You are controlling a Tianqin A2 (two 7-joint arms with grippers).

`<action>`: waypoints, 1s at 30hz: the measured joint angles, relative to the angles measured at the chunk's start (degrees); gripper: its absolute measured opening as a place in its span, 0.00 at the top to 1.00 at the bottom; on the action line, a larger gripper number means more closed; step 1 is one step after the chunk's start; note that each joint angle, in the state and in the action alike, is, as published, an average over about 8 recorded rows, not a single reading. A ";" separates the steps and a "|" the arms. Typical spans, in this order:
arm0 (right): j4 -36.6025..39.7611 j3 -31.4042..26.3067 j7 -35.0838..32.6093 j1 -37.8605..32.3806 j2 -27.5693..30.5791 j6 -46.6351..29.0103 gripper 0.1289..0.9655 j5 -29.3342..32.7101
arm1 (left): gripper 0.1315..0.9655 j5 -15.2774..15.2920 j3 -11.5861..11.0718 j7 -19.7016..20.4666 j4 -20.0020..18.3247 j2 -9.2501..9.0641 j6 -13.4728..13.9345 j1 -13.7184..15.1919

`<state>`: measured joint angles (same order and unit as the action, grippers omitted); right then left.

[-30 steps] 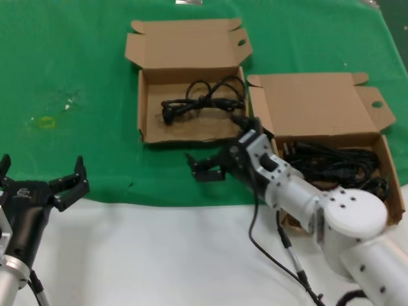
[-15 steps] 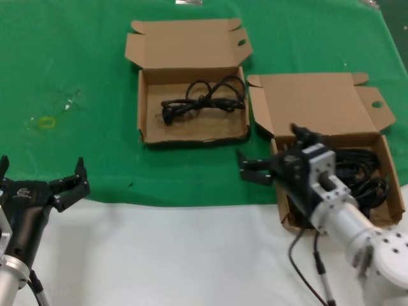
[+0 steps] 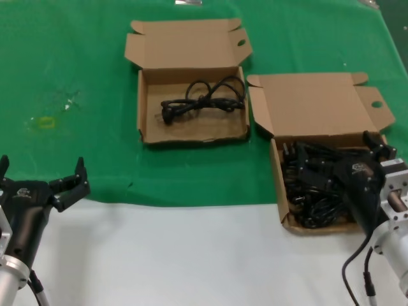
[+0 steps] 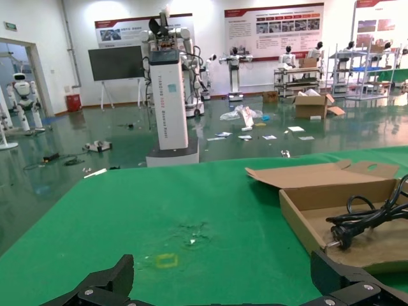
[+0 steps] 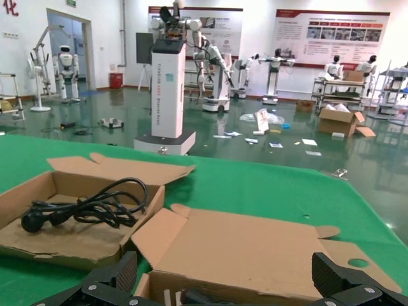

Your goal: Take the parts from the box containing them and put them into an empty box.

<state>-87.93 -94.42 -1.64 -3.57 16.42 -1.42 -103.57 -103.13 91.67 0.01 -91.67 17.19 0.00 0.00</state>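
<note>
Perhaps tangled, thin black cords (image 3: 319, 185)

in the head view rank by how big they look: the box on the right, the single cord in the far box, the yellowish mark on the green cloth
1. Right box, lid included: largest.
2. Single coiled cord in the far box: clearly smaller.
3. Yellowish mark on the green cloth: smallest.
The right box sits nearer the camera than the cord, yet the gaps are wide enough to rank.

Right tool (image 3: 357, 167) hides part of cord pile (image 3: 313, 185); fingertip contact unclear.
</note>
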 joint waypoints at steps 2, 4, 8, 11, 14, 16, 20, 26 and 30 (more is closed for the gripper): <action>-0.65 0.47 0.28 0.62 0.13 0.25 0.00 0.08 | 0.00 0.00 0.00 0.00 0.00 0.00 0.00 0.00; -0.86 0.62 0.37 0.81 0.17 0.32 0.00 0.10 | 0.00 0.00 0.00 0.00 0.00 0.00 0.00 0.00; -0.93 0.67 0.40 0.88 0.19 0.35 0.00 0.11 | 0.00 0.00 0.00 0.00 0.00 0.00 0.00 0.00; -0.94 0.68 0.40 0.88 0.19 0.35 0.00 0.11 | 0.00 0.00 0.00 0.00 0.00 0.00 0.00 0.00; -0.94 0.68 0.40 0.88 0.19 0.35 0.00 0.11 | 0.00 0.00 0.00 0.00 0.00 0.00 0.00 0.00; -0.94 0.68 0.41 0.88 0.19 0.35 0.00 0.11 | 0.00 0.00 0.00 0.00 0.00 0.00 0.00 0.00; -0.94 0.68 0.41 0.88 0.19 0.35 0.00 0.11 | 0.00 0.00 0.00 0.00 0.00 0.00 0.00 0.00; -0.94 0.68 0.41 0.88 0.19 0.35 0.00 0.11 | 0.00 0.00 0.00 -0.01 0.00 0.00 0.00 0.00; -0.94 0.68 0.41 0.88 0.19 0.35 0.00 0.11 | 0.00 0.00 0.00 -0.01 0.00 0.00 0.00 0.00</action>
<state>-88.87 -93.74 -1.23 -2.69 16.61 -1.06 -103.46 -103.13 91.67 0.00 -91.67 17.19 0.00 0.00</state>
